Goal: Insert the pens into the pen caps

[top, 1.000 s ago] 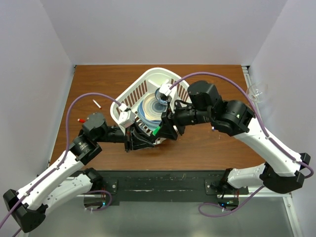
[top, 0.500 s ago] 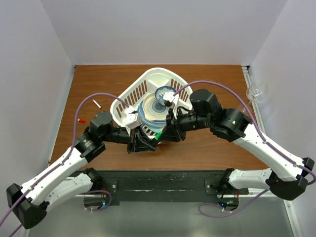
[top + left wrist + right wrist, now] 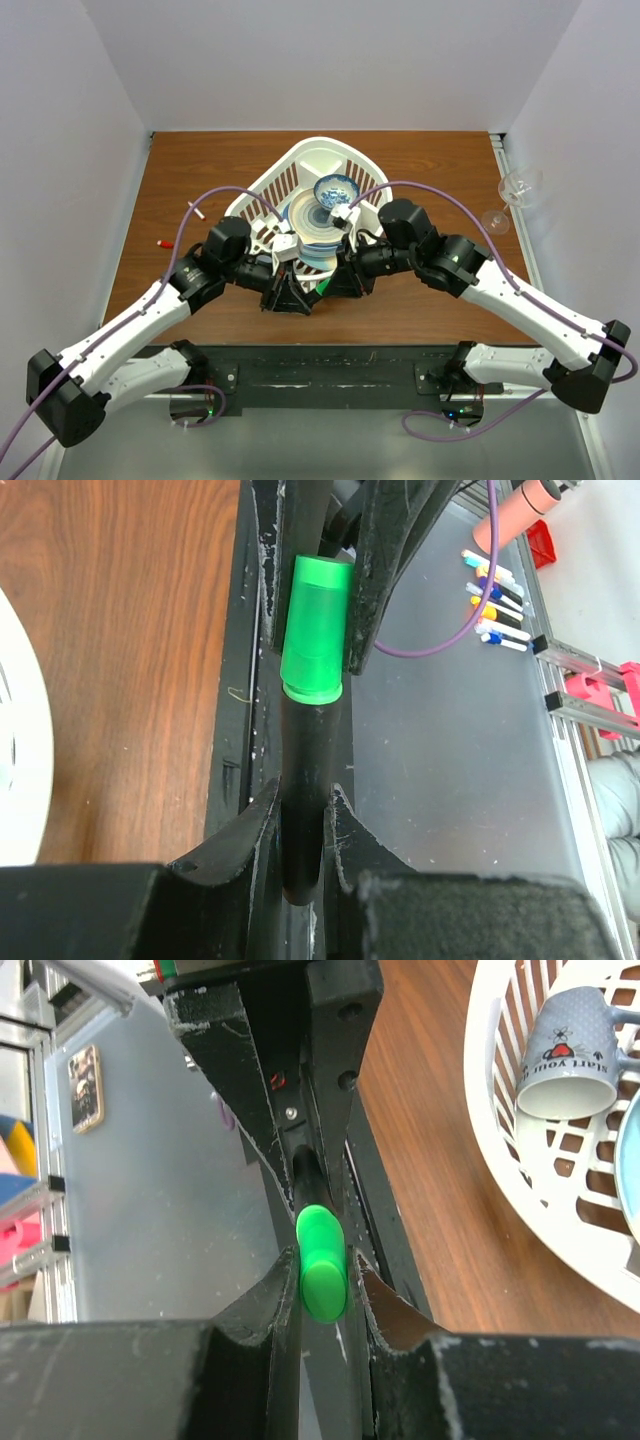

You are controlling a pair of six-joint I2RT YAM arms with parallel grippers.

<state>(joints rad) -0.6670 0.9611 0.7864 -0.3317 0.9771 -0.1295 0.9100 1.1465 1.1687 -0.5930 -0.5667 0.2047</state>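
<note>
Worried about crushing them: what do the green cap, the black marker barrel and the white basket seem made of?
Green cap: apparently smooth, slightly glossy plastic, with soft highlights. Black marker: likely matte plastic, little shine. Basket: probably moulded white plastic, slatted walls.

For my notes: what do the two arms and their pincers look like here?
The left arm and right arm have white links and black joints. A purple cable loops over each. The left pincer and right pincer are black, with two scuffed, wedge-shaped fingers.
</note>
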